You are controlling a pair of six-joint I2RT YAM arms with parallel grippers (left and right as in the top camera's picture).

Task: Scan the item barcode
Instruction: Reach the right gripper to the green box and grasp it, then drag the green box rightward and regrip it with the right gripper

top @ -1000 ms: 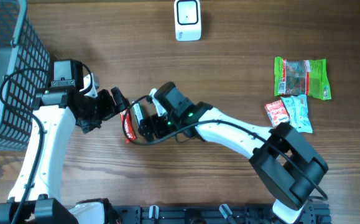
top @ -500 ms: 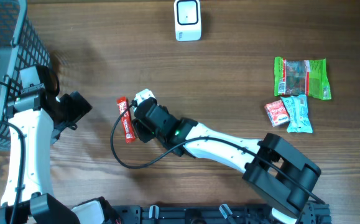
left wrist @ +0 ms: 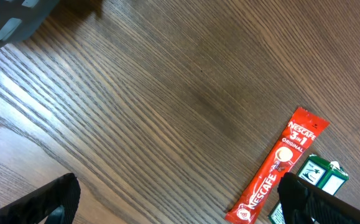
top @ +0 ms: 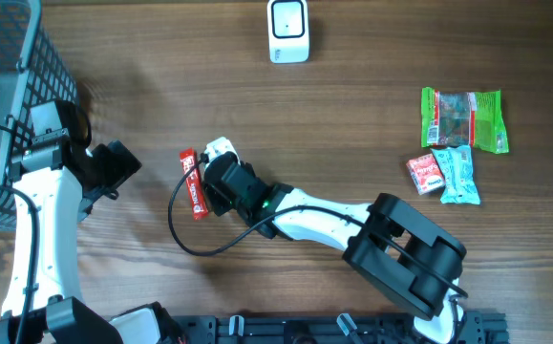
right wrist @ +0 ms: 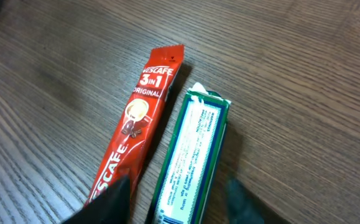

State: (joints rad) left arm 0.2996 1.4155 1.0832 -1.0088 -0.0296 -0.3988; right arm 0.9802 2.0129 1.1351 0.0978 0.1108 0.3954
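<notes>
A green and white box (right wrist: 195,149) lies on the wooden table beside a red Nescafe stick (right wrist: 133,140). My right gripper (right wrist: 180,205) straddles the box's near end, its jaws narrowed, with a thin gap showing on each side. Its left finger (right wrist: 108,202) overlaps the stick's lower end. From overhead the box (top: 221,148) is hidden under the right gripper (top: 217,174), with the stick (top: 193,183) just to its left. My left gripper (top: 121,164) hangs wide open and empty to the left of both. The white scanner (top: 287,31) stands at the far middle edge.
A dark mesh basket (top: 28,76) fills the far left corner, close behind the left arm. Several snack packets (top: 459,119) lie at the right. A black cable (top: 185,244) loops over the right arm.
The left arm drew back leftward from the stick, then held still. The right gripper moved left over the box and its jaws narrowed around it.
</notes>
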